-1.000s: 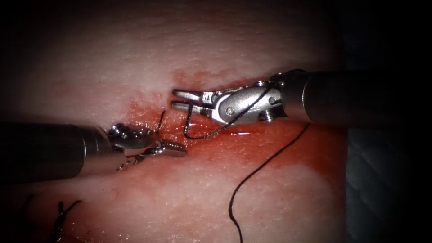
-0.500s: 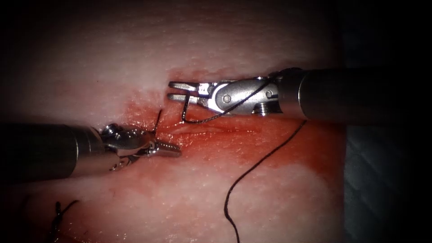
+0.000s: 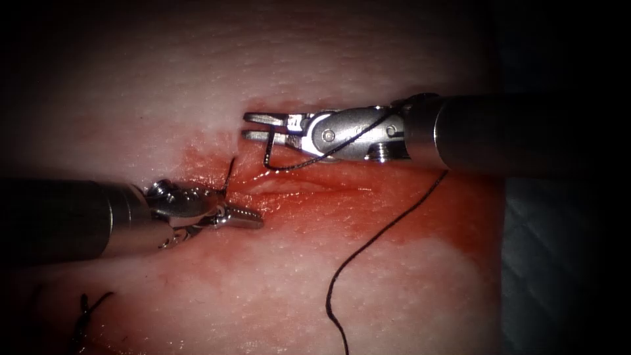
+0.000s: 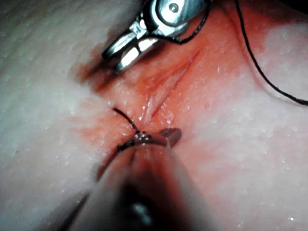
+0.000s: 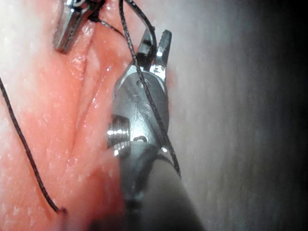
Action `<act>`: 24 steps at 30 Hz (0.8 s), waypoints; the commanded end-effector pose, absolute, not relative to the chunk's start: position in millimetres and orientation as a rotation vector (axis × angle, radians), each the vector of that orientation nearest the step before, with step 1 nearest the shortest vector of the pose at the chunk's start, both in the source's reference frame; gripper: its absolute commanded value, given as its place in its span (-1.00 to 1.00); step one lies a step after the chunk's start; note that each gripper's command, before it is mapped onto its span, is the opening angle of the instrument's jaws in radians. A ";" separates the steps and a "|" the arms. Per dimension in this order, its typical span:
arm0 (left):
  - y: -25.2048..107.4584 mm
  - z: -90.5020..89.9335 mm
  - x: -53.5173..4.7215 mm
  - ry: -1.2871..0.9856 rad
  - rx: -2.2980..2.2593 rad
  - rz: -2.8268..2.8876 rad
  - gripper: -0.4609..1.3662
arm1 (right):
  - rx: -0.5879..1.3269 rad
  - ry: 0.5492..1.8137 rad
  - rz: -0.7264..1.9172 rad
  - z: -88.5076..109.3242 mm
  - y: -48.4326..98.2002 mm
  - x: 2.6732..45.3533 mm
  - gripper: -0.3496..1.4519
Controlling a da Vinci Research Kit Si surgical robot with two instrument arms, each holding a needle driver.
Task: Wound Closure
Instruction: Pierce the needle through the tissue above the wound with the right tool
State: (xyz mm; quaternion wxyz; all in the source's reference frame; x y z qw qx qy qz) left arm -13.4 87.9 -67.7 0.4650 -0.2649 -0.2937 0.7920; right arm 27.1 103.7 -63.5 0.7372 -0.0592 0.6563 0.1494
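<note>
**Right tool open, left tool closed**

Jaws of my right tool (image 3: pixel 263 127) stand open, a clear gap at the tips, the thread (image 3: pixel 368 246) hanging at them unpinched just above the cut (image 3: pixel 309 186). The thread drops from there, loops under and across my wrist, then trails over the red fluid (image 3: pixel 394 210). My left tool (image 3: pixel 244 217) has its jaws pressed together, low against the tissue (image 3: pixel 164 85) by the cut's left end. A short thread end (image 3: pixel 229 172) rises beside it; whether I grip it, and where the needle lies, I cannot tell.

thread (image 3: pixel 368 246) crosses bare tissue (image 3: pixel 407 296) right of cut (image 3: pixel 309 187)
</note>
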 end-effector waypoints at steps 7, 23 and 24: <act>87.8 -67.7 -13.4 -0.720 -0.647 1.947 -0.60 | -0.001 1.445 0.484 -63.4 105.2 27.3 -1.00; 87.6 -68.0 -13.0 -0.723 -0.644 1.950 -0.60 | 0.246 1.447 0.755 -60.7 107.4 27.8 -1.00; 87.6 -68.0 -13.0 -0.723 -0.644 1.950 -0.60 | 0.250 1.453 0.761 -60.7 107.6 27.8 -1.00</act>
